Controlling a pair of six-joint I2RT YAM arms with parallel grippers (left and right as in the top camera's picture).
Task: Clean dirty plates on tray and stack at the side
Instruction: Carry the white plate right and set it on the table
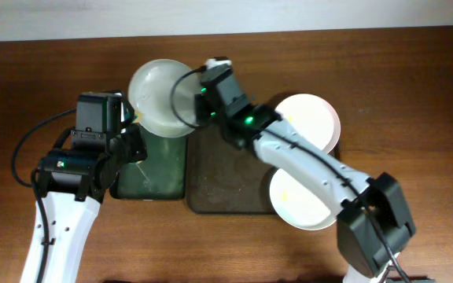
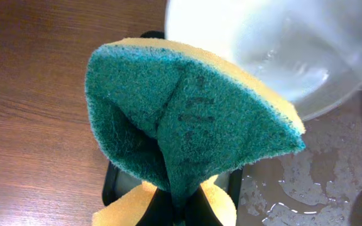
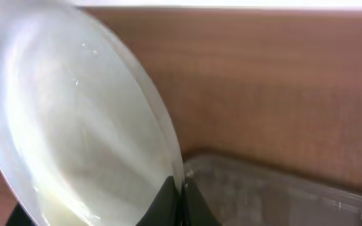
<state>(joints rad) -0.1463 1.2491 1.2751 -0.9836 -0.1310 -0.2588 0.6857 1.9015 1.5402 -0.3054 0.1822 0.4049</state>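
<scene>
My right gripper [image 1: 197,108] [image 3: 180,201] is shut on the rim of a white plate [image 1: 160,96] [image 3: 74,132] and holds it tilted above the far end of the green tray. The same plate shows wet and shiny in the left wrist view [image 2: 281,44]. My left gripper [image 1: 136,145] [image 2: 181,210] is shut on a folded yellow-and-green sponge [image 2: 181,107], just left of the held plate. A second plate [image 1: 309,118] lies on the far right corner of the brown tray [image 1: 219,181]. A third plate [image 1: 299,200] overlaps the brown tray's near right corner.
A narrower dark green tray [image 1: 160,173] [image 2: 115,182] lies left of the brown tray. The brown tray's surface is wet with water patches [image 2: 307,182]. The right arm stretches across the brown tray.
</scene>
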